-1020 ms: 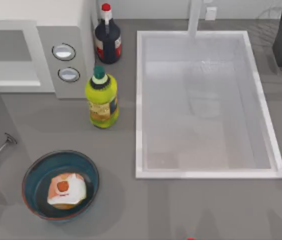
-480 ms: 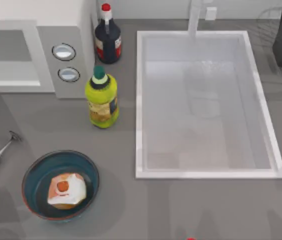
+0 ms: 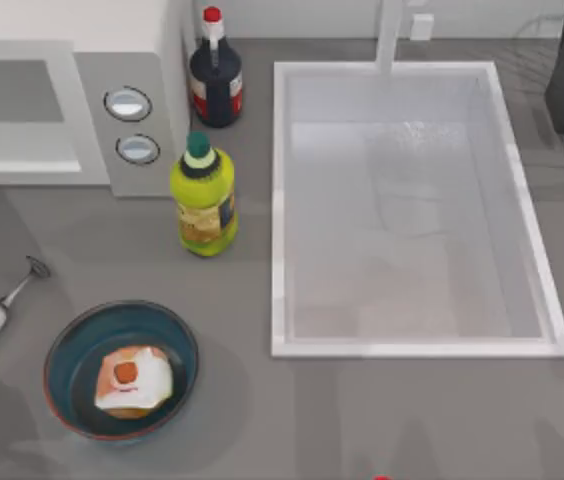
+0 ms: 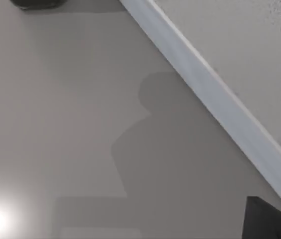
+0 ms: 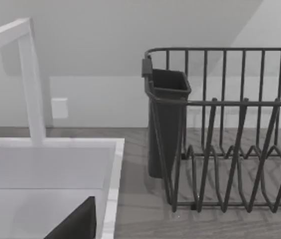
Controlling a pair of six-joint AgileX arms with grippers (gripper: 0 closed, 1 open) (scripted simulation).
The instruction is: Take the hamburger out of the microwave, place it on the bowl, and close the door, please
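The hamburger (image 3: 132, 378), a pale lump with an orange spot, lies inside the blue bowl (image 3: 72, 345) at the table's front left. The white microwave (image 3: 147, 35) stands at the back left. Its door (image 3: 12, 100) sits flush with the grey knob panel (image 3: 132, 125), and the white bar handle (image 3: 17, 165) runs along its right edge. A dark piece of my left gripper (image 4: 272, 219) pokes into the left wrist view over bare grey table. A dark piece of my right gripper (image 5: 75, 224) shows in the right wrist view above the sink's corner.
A yellow oil bottle (image 3: 203, 200) and a dark red-capped bottle (image 3: 215, 75) stand right of the microwave. The white sink (image 3: 277, 200) fills the middle and right. A small white-handled whisk (image 3: 2, 308) lies at the left edge. A dark dish rack (image 5: 220, 129) stands at the back right.
The whisk at the left edge has slid a little to the right and turned. Shadows on the left of the table have shifted. Bowl and hamburger have stayed put.
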